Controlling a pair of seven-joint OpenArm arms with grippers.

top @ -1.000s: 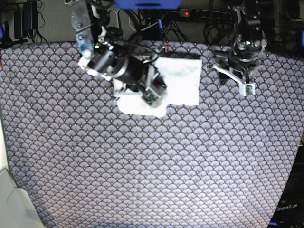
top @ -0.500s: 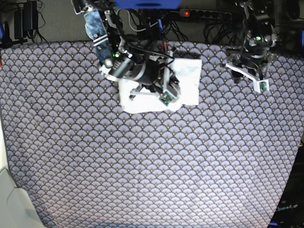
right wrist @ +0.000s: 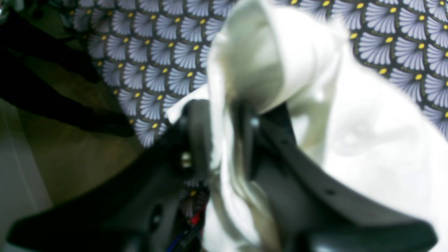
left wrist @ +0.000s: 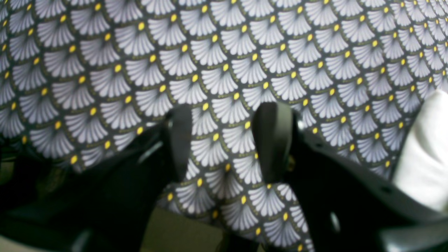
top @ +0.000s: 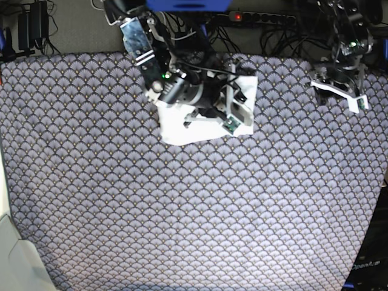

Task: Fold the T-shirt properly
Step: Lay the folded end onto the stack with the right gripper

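The T-shirt (top: 182, 126) lies as a small white folded packet at the back middle of the patterned table, plain side up. My right gripper (top: 233, 120) hangs over its right edge. In the right wrist view that gripper (right wrist: 224, 115) has its jaws a little apart, with a bunched fold of the T-shirt (right wrist: 367, 140) still lying between them and draped over one finger. My left gripper (top: 339, 85) is off at the back right, clear of the shirt. In the left wrist view it (left wrist: 224, 115) stands open over bare tablecloth with nothing between its fingers.
A fan-patterned cloth (top: 194, 212) covers the whole table. Behind its back edge run a power strip (top: 260, 17) and cables. A pale object (top: 12, 260) sits at the front left corner. A white shape (left wrist: 427, 154) shows at the left wrist view's right edge.
My right arm swept rightward across the shirt, carrying a fold over, so the packet is narrower. Its jaws have parted. My left arm drew back toward the right edge.
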